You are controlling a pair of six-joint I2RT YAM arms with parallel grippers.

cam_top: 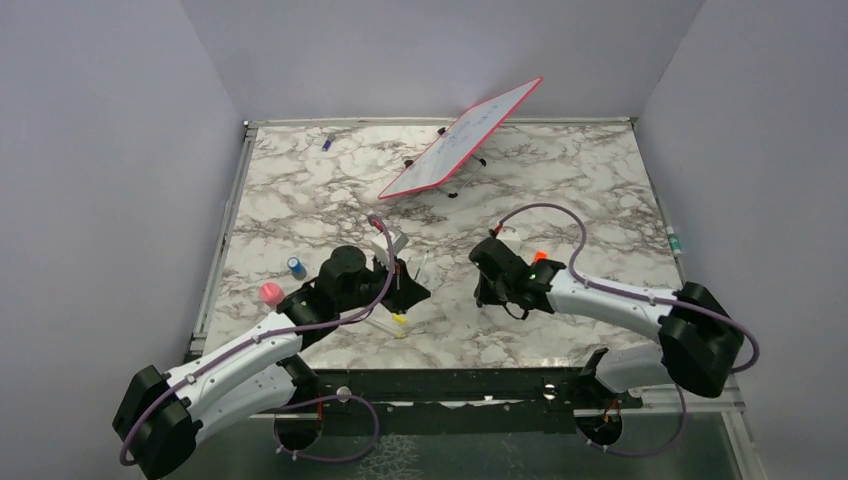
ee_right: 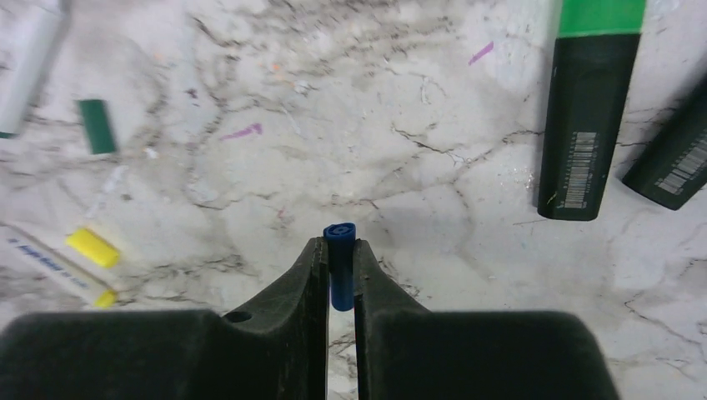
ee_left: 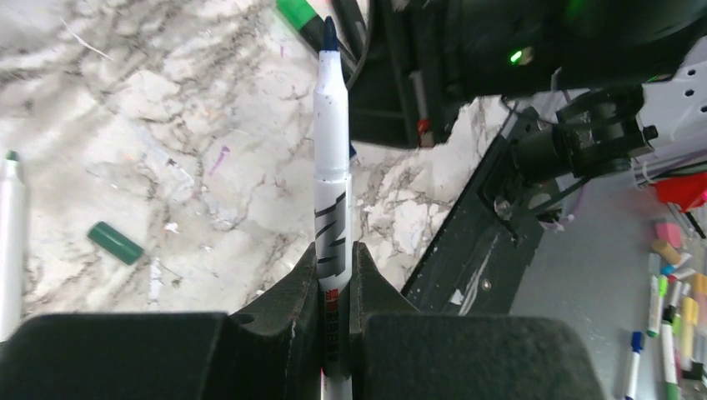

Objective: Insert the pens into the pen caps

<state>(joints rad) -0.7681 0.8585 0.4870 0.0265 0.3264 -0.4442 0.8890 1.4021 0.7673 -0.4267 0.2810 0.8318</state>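
Observation:
My left gripper (ee_left: 335, 250) is shut on a thin white-barrelled pen (ee_left: 331, 150), whose bare dark blue tip points away toward the right arm. My right gripper (ee_right: 340, 246) is shut on a small dark blue pen cap (ee_right: 340, 258) and holds it above the marble table, open end forward. In the top view the left gripper (cam_top: 408, 288) and right gripper (cam_top: 487, 290) face each other near the table's middle. A green cap (ee_right: 96, 125) and a yellow cap (ee_right: 92, 247) lie on the table. A black highlighter with a green end (ee_right: 588, 108) lies at the right.
A second black highlighter (ee_right: 675, 158) and a white pen with a yellow end (ee_right: 50, 267) lie nearby. A red-rimmed whiteboard (cam_top: 460, 140) stands tilted at the back. A blue cylinder (cam_top: 296, 267) and a pink object (cam_top: 270, 293) sit at the left. Several pens lie off the table (ee_left: 667, 317).

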